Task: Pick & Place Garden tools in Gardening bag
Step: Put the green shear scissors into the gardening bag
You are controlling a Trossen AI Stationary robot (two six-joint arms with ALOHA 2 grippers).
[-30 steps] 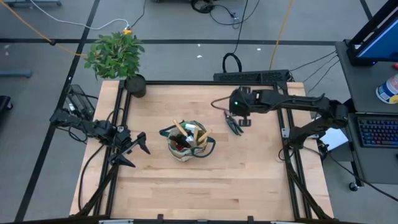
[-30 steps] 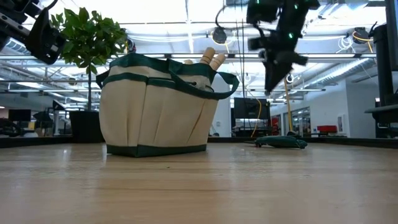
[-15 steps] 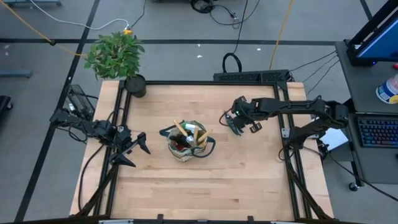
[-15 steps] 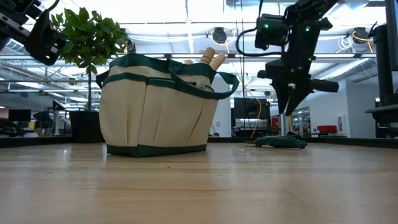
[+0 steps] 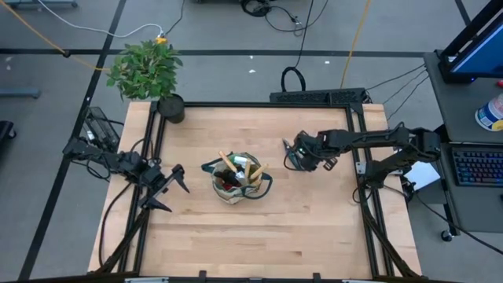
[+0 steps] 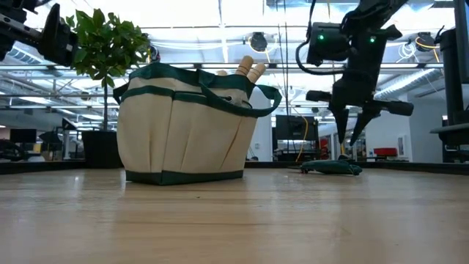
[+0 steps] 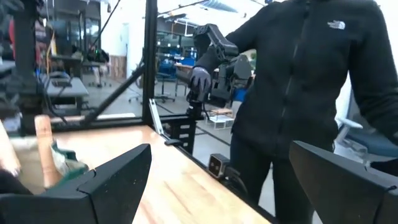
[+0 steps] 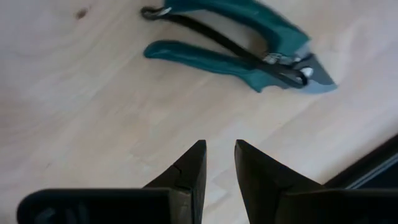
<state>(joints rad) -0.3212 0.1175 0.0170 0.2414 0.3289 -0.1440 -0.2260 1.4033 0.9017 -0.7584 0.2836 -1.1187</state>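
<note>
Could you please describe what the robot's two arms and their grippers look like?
Both arms are dark, jointed and slim, with black cables trailing off the table. The left gripper has two broad, wedge-shaped black fingers. The right gripper has narrow pointed black fingers, and a green light glows on its wrist.

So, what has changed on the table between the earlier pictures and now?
The right gripper has come down toward the green-handled pruning shears lying on the table, and its arm has swung a little to the table's front side. Its fingers stand a narrow gap apart, holding nothing. The shears, the gardening bag with its tools, the potted plant and the open left gripper stayed as they were.
</note>
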